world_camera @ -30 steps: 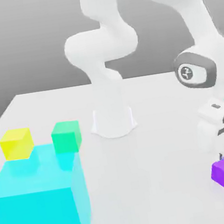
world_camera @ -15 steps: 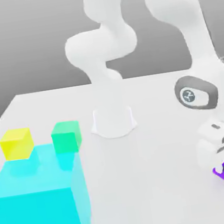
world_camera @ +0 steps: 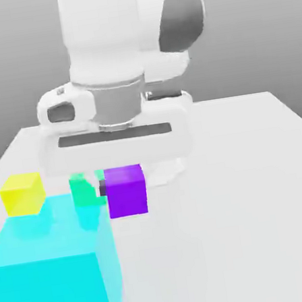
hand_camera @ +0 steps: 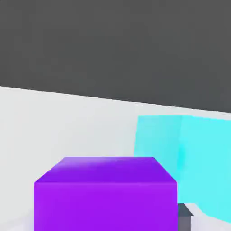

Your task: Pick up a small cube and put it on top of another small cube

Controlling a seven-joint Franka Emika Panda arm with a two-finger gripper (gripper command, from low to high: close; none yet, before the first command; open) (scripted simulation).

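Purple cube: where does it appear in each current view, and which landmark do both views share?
Exterior view: just left of the middle, below the gripper.
Hand view: large, in the foreground, the purple cube.
Shared landmark: the cyan block.

You had a pale, near-white tabletop (world_camera: 248,234), plain, its far edge straight across the exterior view. Behind it you got a smooth gray backdrop (world_camera: 258,28), darker lower down; wall or floor, you couldn't really tell. Light was bright and even, washing the surface out.
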